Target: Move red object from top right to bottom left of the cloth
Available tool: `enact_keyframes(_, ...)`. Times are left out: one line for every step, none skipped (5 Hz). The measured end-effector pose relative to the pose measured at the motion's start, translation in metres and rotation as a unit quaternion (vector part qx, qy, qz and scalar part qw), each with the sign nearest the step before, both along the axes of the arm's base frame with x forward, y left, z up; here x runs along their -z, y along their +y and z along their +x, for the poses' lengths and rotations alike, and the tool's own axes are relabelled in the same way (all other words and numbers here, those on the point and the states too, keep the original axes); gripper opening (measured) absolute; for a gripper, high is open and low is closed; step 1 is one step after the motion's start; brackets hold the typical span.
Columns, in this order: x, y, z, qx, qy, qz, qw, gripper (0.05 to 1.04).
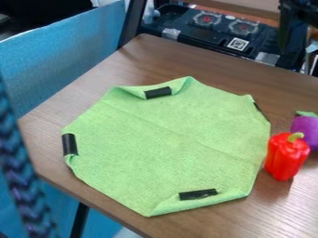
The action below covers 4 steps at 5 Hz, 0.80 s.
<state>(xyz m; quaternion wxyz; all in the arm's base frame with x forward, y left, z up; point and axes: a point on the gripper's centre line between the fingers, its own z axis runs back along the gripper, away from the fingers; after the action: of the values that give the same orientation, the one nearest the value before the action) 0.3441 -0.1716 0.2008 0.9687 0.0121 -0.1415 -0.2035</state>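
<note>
Part of the black gripper (298, 13) shows in the top right corner, well above and behind the red object. The red object, a toy bell pepper (286, 158) with a green-yellow stem, stands upright at the right edge of the green cloth (168, 139), close against it or slightly over it. Black tape strips lie at several of the cloth's edges, some of which are folded over.
Behind the pepper, at the right border, is a purple toy vegetable (306, 130) with a green top. The wooden table (93, 88) ends in edges at the left and front left. Beyond its back edge sits a black case (211, 30).
</note>
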Motion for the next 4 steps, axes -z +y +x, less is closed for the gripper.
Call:
enact_keyframes(0.015, -0.001, 0.002, -0.001, 0.017, 0.008, 0.9998, 0.999)
enact_keyframes(0.035, -0.004, 0.006, -0.003, 0.035, 0.018, 0.9992, 0.999)
enact_keyframes(0.053, -0.013, 0.010, 0.014, 0.052, 0.007, 0.9985, 0.999)
enact_keyframes(0.076, -0.019, 0.017, 0.024, 0.063, 0.010, 0.9976, 0.999)
